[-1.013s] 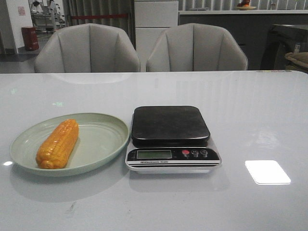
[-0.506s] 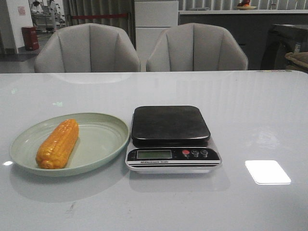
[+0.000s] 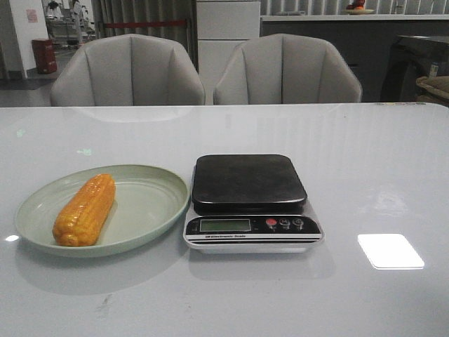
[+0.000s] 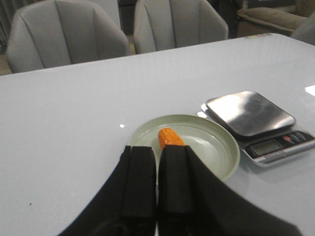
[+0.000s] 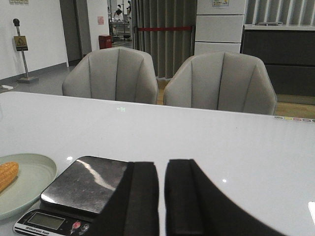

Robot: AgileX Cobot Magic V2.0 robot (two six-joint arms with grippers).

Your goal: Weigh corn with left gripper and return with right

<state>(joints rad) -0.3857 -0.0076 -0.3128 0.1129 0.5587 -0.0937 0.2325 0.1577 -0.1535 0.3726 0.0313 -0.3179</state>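
Note:
The corn point(image 3: 85, 209), an orange-yellow cob, lies on the green plate point(image 3: 151, 203) at the table's left, its length running front to back. Neither gripper shows in the front view. In the left wrist view my left gripper point(image 4: 157, 150) is shut and empty, held above the table short of the plate point(image 4: 216, 147). The corn's tip point(image 4: 169, 137) shows just past its fingers. In the right wrist view my right gripper point(image 5: 162, 164) is shut and empty, beside the scale. The corn's end point(image 5: 7, 175) shows at the frame's edge.
A digital kitchen scale point(image 3: 249, 182) with a dark platform and a small display stands right of the plate, almost touching it; it also shows in both wrist views point(image 4: 249, 114) point(image 5: 81, 184). Two grey chairs point(image 3: 130, 70) stand behind the white table point(image 3: 365, 161).

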